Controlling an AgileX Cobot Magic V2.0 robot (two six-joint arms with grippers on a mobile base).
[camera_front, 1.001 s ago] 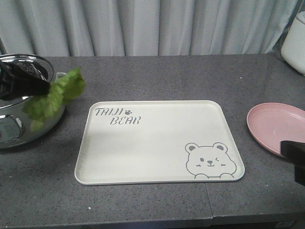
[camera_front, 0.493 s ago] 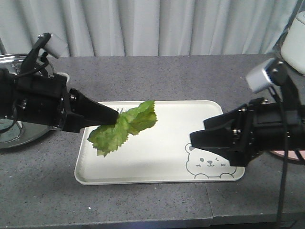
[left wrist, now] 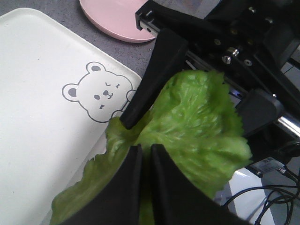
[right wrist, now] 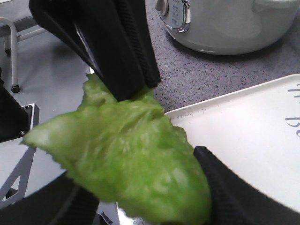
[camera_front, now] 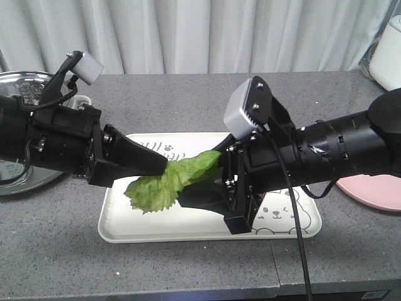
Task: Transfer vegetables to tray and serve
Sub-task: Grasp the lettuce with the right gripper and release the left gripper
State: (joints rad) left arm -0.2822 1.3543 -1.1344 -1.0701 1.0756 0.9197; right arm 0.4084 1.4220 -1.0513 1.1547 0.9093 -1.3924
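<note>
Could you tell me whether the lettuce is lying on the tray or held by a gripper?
Held: the left gripper is shut on the lettuce above the tray, with the right gripper open around it.

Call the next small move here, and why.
Probably close the right gripper on the ruffled green lettuce leaf. Its open fingers straddle the leaf's free end, while the left gripper is shut on the other end, holding it above the cream rectangular plastic tray.

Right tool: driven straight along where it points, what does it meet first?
The lettuce, its end already between the open right tool fingers; right behind it, likely the left tool gripping that leaf.
</note>
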